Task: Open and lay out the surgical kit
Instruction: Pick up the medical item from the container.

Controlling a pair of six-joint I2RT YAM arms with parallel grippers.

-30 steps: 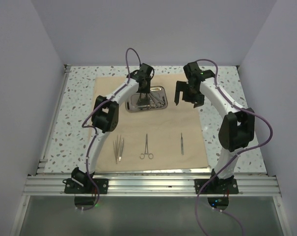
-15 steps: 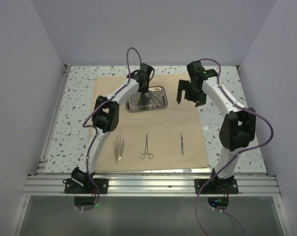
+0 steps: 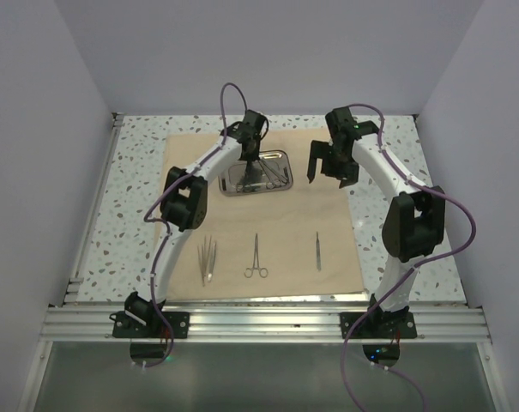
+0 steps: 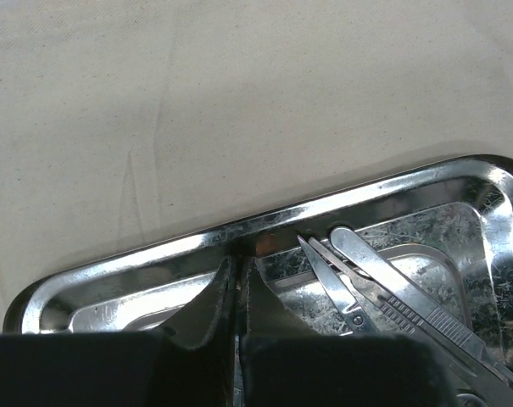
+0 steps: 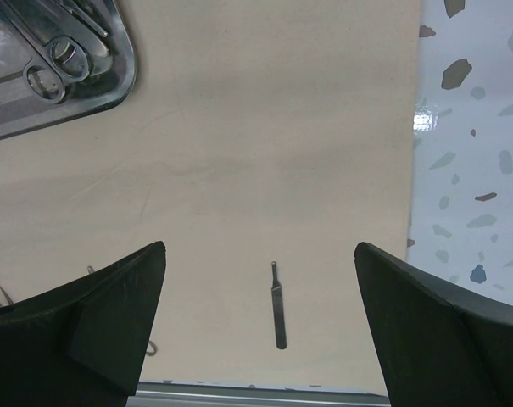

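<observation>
Inside the steel tray [image 4: 154, 254], the left gripper [image 4: 237, 270] stands with its fingers pressed together, tips at the tray's inner wall. Whether anything is pinched between them cannot be told. Slim silver instruments [image 4: 383, 292] lie in the tray just beside the fingers. The tray rests on the far part of the beige cloth wrap [image 3: 285, 223], which lies spread flat on the speckled table [image 3: 130, 197]. Right of the tray, the right gripper [image 3: 330, 167] hangs above the cloth, fingers wide apart, holding nothing. On the near part of the cloth, tweezers [image 3: 208, 257], ring-handled forceps [image 3: 256, 257] and a scalpel handle [image 3: 318, 251] lie in a row, apart from one another.
</observation>
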